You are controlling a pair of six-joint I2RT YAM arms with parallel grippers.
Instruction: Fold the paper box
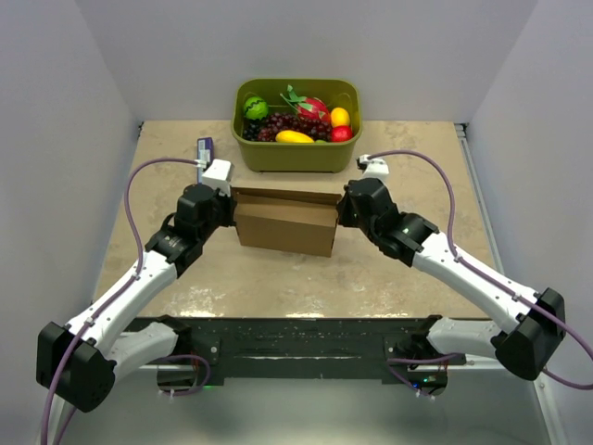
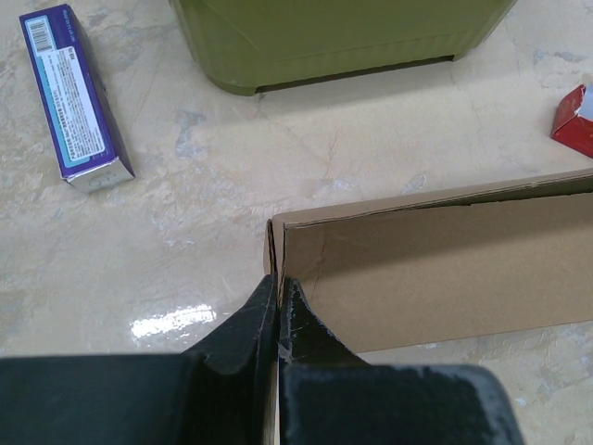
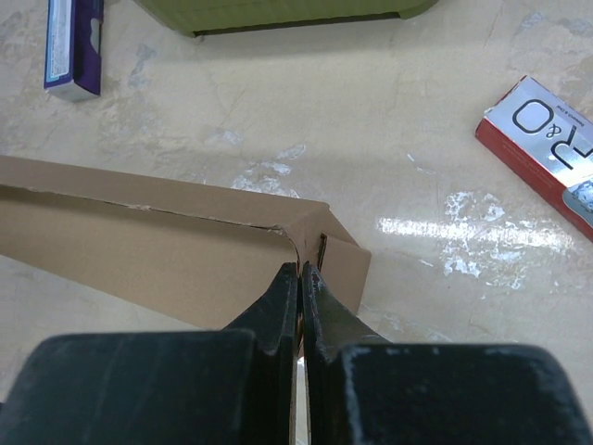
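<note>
The paper box (image 1: 284,230) runs left-to-right between the arms, the left claw (image 2: 278,287) clamped on its left end wall, the right claw (image 3: 302,271) on its right.

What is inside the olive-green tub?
Fruit fills the tub: dark grapes, a green fruit, a long yellow fruit, a red fruit. The tub's floor beneath is hidden.

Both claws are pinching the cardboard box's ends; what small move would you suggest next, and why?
Probably open the right claw and move it to the rear flap while the left claw holds: the end walls of the paper box stand upright, but that flap is open.
</note>
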